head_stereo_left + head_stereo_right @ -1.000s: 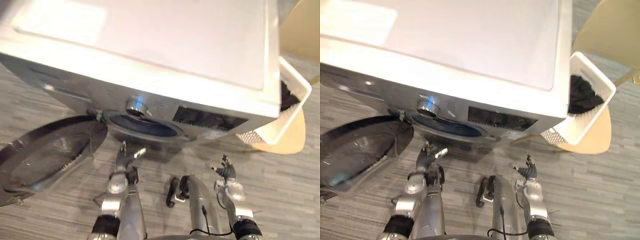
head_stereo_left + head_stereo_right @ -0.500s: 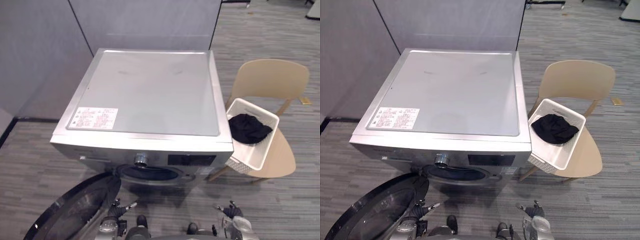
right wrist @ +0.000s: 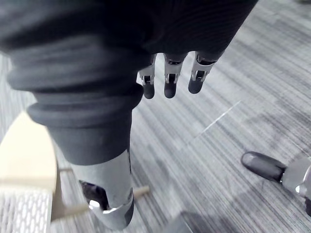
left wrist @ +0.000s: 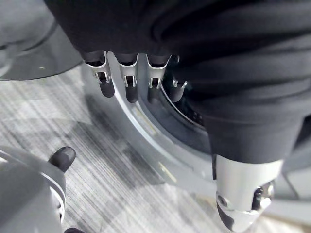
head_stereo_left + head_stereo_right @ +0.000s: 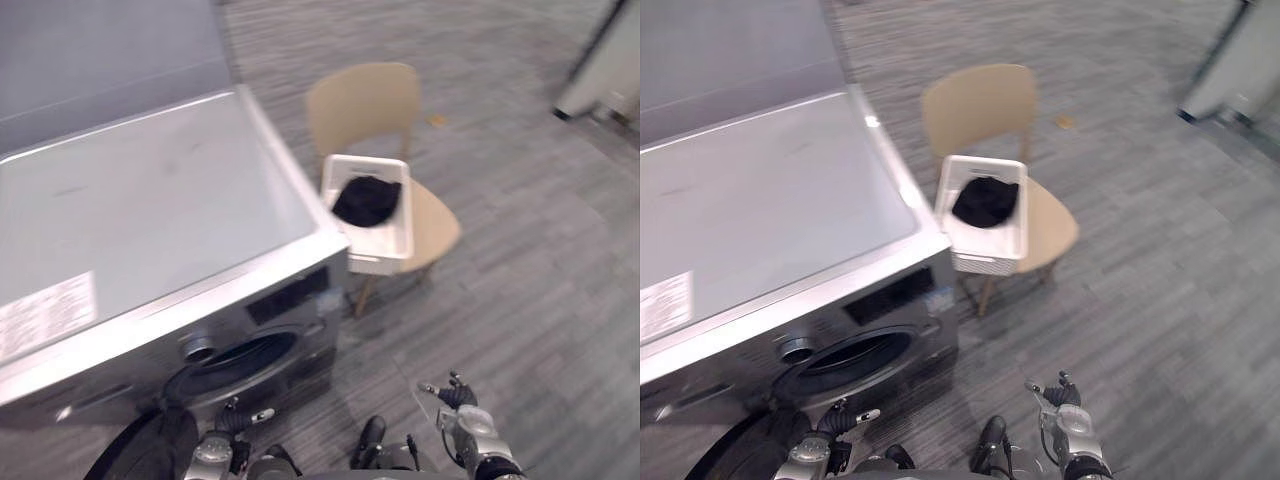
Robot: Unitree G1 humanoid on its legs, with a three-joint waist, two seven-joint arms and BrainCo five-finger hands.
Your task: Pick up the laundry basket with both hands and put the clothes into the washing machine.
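A white laundry basket (image 5: 372, 236) with black clothes (image 5: 365, 198) in it stands on a beige chair (image 5: 362, 103), just right of the silver washing machine (image 5: 140, 220). The machine's round drum opening (image 5: 236, 364) faces me and its door (image 5: 150, 452) hangs open at the lower left. My left hand (image 5: 232, 425) is low in front of the drum, fingers (image 4: 126, 80) straight, holding nothing. My right hand (image 5: 462, 415) hovers over bare floor well short of the chair, fingers (image 3: 167, 77) straight and empty. The chair seat edge (image 3: 24, 150) and basket mesh (image 3: 22, 213) show past its thumb.
A grey partition wall (image 5: 100, 45) stands behind the washing machine. Grey plank floor (image 5: 540, 260) stretches to the right of the chair. A pale upright object (image 5: 600, 60) stands at the far right.
The whole picture has swung to the right: the camera moved, so the washing machine now sits at the left and the chair with the basket near the middle. Both hands stay low and empty.
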